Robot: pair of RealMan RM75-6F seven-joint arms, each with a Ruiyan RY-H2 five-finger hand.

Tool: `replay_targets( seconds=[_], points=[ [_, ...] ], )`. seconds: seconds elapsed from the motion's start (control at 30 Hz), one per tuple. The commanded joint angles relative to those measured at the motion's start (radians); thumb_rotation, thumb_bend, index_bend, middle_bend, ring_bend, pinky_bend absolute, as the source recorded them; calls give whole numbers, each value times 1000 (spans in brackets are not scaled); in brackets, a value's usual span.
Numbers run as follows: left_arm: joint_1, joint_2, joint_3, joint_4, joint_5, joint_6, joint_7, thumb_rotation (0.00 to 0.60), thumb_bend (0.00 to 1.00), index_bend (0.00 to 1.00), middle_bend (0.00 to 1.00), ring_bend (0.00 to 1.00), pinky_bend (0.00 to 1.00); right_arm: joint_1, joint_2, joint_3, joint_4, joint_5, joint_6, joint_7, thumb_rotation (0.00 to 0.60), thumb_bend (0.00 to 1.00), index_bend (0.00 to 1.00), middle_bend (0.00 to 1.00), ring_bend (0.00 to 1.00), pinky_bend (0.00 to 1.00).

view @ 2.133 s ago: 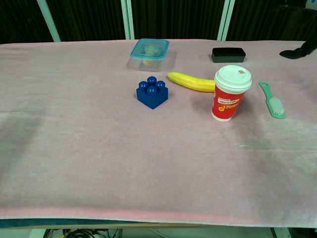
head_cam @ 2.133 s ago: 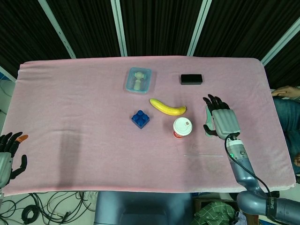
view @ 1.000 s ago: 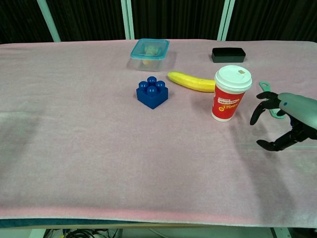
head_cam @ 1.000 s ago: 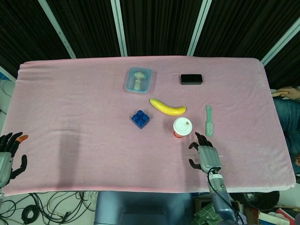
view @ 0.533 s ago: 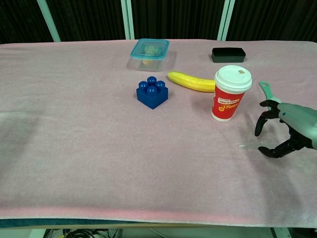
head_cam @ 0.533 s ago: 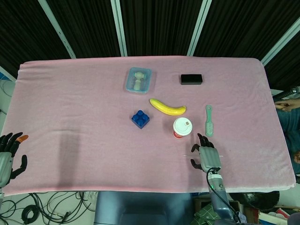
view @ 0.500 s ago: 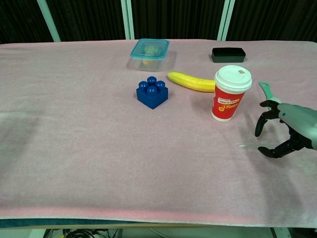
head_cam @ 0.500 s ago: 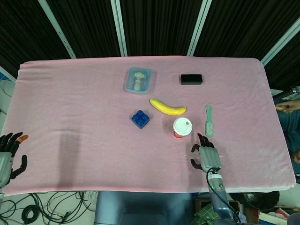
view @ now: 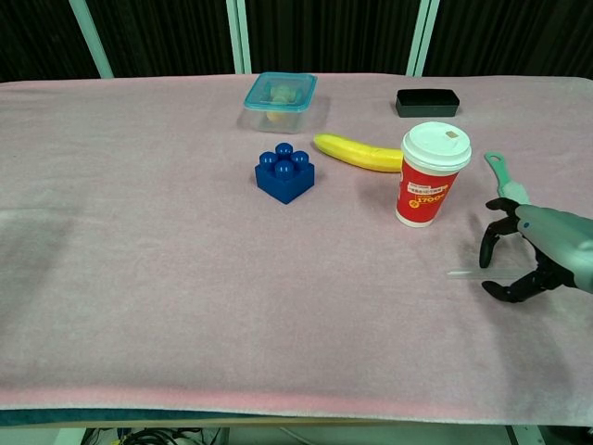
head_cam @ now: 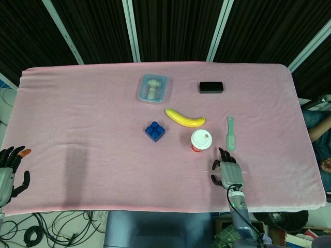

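Thin clear strip (view: 474, 273) lies flat on the pink cloth (head_cam: 77, 113), long axis left-right, just in front of the cup (head_cam: 200, 140). Right hand (head_cam: 228, 173) sits over its right end, fingers apart and curved, nothing gripped. Green brush (head_cam: 230, 133) just beyond, handle pointing away. Left hand (head_cam: 7, 173) off the table's left corner, fingers spread.

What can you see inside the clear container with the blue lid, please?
Through the lid of the clear container shows a pale, rounded object, whitish from above and beige in the chest view. What it is cannot be told; the blue lid and walls blur it.
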Motion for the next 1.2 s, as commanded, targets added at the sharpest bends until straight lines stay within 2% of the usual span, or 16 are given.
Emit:
replay_targets(
  seconds=[0.03, 0.9, 1.2],
  points=[
    [0, 0, 0, 0, 0, 0, 0, 600, 581, 190, 107, 23, 3, -1, -2, 4, 4, -3, -2, 3, 600, 269, 520, 0, 0, 156],
    [-1, 1, 0, 0, -2, -2, 2, 600, 581, 190, 106, 23, 3, -8, -14, 24, 23, 1, -35, -3, 600, 273, 570, 0, 0, 156],
    [-1, 1, 0, -1, -3, -3, 1, 600, 581, 190, 105, 23, 4, -14, 26, 35, -40, -12, -36, 11, 600, 274, 570, 0, 0, 156]
  ],
)
